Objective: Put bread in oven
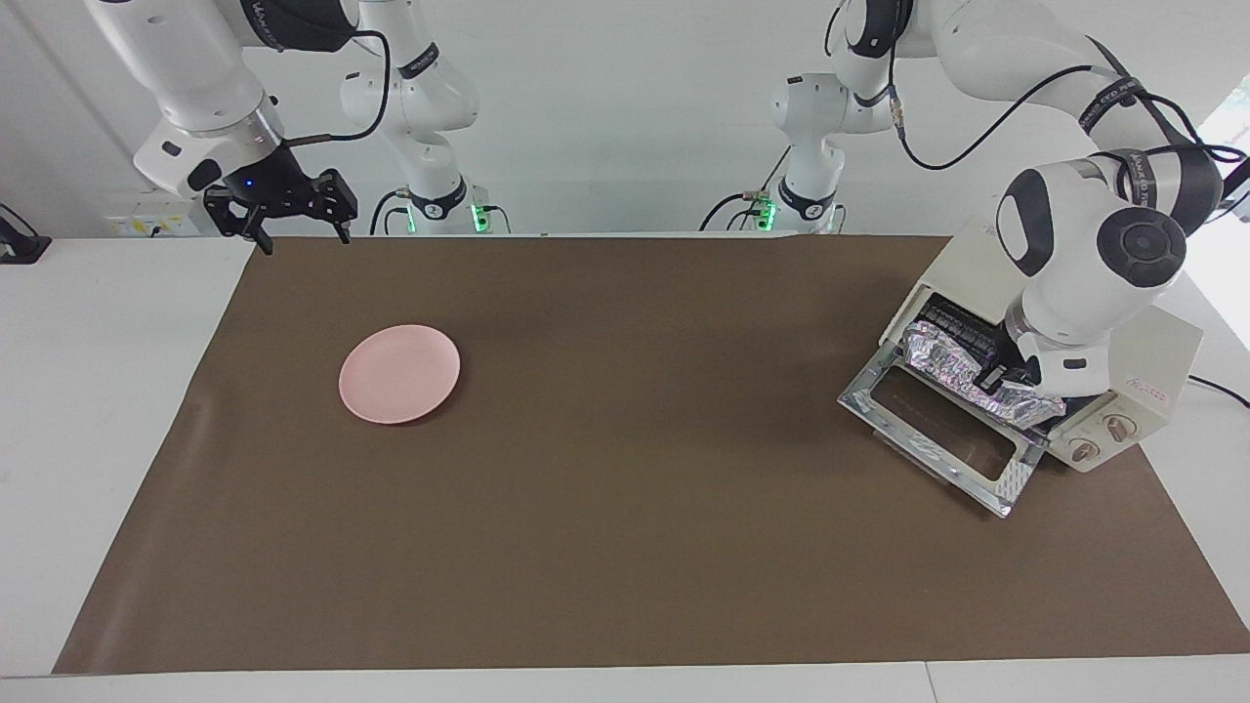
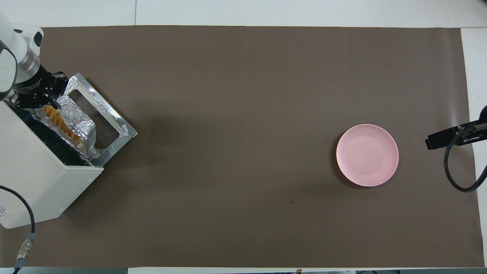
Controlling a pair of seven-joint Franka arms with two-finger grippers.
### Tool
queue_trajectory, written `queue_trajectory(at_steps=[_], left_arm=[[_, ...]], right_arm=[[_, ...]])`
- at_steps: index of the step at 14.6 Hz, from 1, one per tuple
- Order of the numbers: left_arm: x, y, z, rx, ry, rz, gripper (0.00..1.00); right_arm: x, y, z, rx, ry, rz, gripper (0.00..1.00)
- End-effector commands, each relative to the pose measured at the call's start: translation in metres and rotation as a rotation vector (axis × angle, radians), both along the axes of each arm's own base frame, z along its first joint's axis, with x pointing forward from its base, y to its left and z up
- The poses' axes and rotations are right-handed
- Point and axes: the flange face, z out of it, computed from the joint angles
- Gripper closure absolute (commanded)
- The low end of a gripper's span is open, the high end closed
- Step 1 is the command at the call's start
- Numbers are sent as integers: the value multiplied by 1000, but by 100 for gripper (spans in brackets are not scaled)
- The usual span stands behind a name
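Observation:
The cream-white oven [image 1: 1162,356] [image 2: 34,171] stands at the left arm's end of the table, its glass door [image 1: 937,439] [image 2: 110,118] dropped open. A crinkled foil tray [image 1: 942,356] [image 2: 78,118] sticks partly out of the opening, over the door. The yellow-orange ridged bread [image 2: 64,127] lies in the tray; in the facing view the tray's wall hides it. My left gripper [image 1: 994,379] [image 2: 53,105] is shut, its tips down at the tray's rim by one end of the bread. Whether it pinches the foil does not show. My right gripper [image 1: 303,237] waits open in the air.
A round pink plate [image 1: 399,374] [image 2: 367,155] lies on the brown mat [image 1: 625,547] toward the right arm's end. The oven's two knobs [image 1: 1099,439] face the table's middle. A black cable [image 2: 23,213] runs from the oven's back.

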Motion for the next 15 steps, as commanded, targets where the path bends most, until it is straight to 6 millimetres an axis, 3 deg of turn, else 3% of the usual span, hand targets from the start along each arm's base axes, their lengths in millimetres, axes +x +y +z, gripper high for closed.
queue_trajectory(at_steps=[1, 4, 11, 15], left_arm=[[11, -3, 15, 33, 7, 0, 100], [14, -7, 21, 51, 11, -4, 100], [-7, -5, -9, 115, 114, -103, 100], [-11, -18, -28, 118, 122, -139, 100]], right_arm=[[-2, -3, 1, -2, 11, 19, 0], [-2, -3, 1, -2, 11, 19, 0], [-2, -3, 1, -2, 11, 19, 0], [-2, -3, 1, -2, 11, 19, 0]])
